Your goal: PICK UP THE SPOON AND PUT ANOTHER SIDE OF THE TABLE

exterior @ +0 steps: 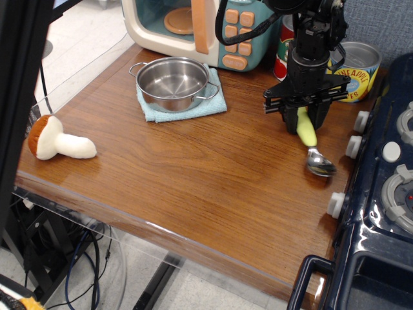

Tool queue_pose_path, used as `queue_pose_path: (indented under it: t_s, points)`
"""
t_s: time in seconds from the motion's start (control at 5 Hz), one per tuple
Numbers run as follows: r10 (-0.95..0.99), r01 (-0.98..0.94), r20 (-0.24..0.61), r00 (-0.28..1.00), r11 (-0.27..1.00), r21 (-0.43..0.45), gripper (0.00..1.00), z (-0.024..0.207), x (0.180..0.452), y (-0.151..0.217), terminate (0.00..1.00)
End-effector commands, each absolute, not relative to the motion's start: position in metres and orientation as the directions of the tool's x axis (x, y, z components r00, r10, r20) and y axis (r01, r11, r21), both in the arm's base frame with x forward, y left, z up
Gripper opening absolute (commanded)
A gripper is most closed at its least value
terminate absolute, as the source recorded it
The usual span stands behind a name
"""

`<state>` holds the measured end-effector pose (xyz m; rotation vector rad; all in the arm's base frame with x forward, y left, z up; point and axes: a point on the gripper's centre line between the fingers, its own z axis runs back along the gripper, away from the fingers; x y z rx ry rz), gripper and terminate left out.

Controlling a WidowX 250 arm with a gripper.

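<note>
The spoon (310, 137) lies on the brown table (193, 174) at the right, next to the stove. Its lime-green handle points away from me and its shiny bowl (321, 166) points toward the front. My gripper (304, 126) has come down over the upper part of the handle. Its two black fingers (288, 121) stand on either side and press against the handle. The far end of the handle is hidden behind the gripper. The spoon's bowl still rests on the table.
A dark blue toy stove (387, 194) borders the right edge. A pineapple can (356, 71) and a red can (284, 48) stand behind the gripper. A toy microwave (193, 26), a steel pot (173, 81) on a blue cloth (216, 103) and a toy mushroom (58, 143) are to the left.
</note>
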<state>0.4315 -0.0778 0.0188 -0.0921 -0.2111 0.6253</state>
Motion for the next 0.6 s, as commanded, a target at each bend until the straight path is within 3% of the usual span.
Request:
queue_pose_path:
  t_s: [0.0, 0.4]
  points:
    - [0.594, -0.563, 0.206, 0.778, 0.804, -0.191, 0.0, 0.049, 0.44, -0.072, 0.0]
    - [0.647, -0.587, 0.238, 0.725, 0.76, -0.278, 0.0, 0.105, 0.432, -0.05, 0.0]
